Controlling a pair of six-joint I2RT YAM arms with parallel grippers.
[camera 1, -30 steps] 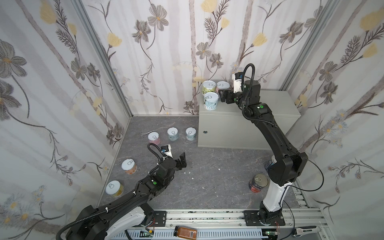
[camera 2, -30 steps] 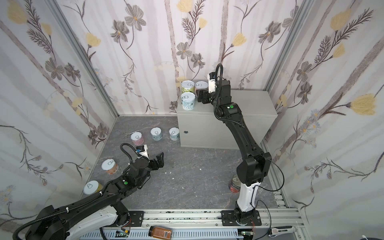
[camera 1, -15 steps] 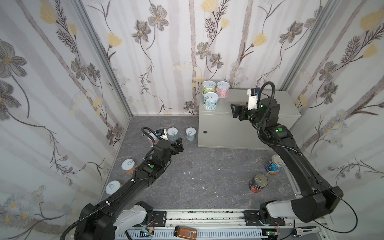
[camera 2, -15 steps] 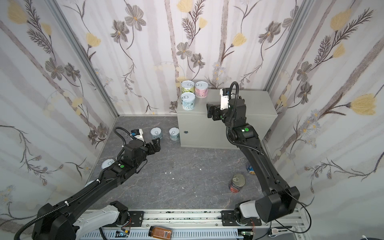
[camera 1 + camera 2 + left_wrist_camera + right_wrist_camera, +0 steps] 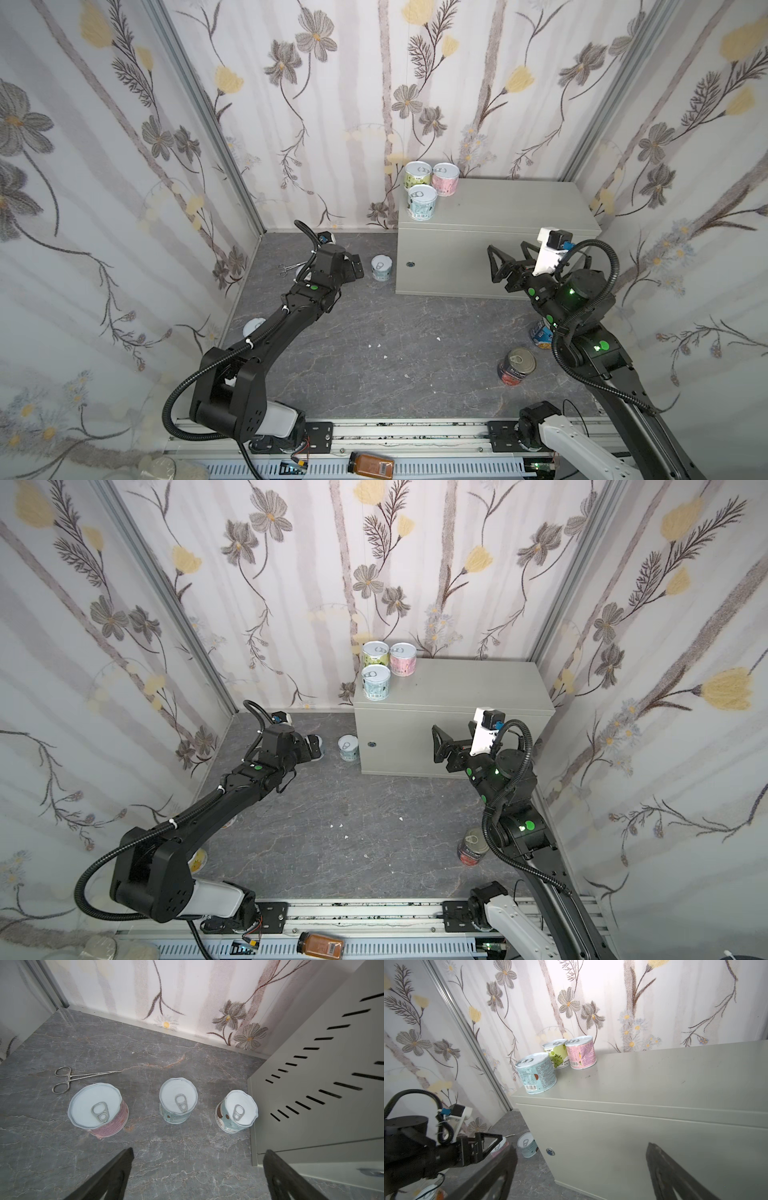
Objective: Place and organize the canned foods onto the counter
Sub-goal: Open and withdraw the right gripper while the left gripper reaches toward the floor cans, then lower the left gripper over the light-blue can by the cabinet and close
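Step in hand: the left claw (image 5: 198, 1150) is hovering over a row of three tins on the floor, most likely lining up a pick.
Left claw: its jaws are standing wide apart and holding nothing.
Right claw: the right claw (image 5: 507, 249) is hanging before the counter's front, released and empty.
Tins already up: a green tin (image 5: 417, 174), a pink tin (image 5: 445, 178) and a blue tin (image 5: 423, 202) are sitting close together at the left end of the counter (image 5: 519, 208).
Tins waiting: a pink floor tin (image 5: 97, 1109), a middle tin (image 5: 177, 1101) and an end tin (image 5: 238, 1110) are standing apart in a line. A tomato tin (image 5: 515, 368) is waiting near the right arm.
Best target: the middle tin is lying closest to the gap between the jaws.
Approach: coming straight down, one finger on each side of the tin wall, gripping below the lid rim.
Watch for: the end tin is standing just beside the counter's slotted side, leaving little finger room. The scissors (image 5: 70, 1078) are lying next to the pink floor tin.
Placing: setting it upright beside the blue tin, back from the front edge, is looking tidiest.
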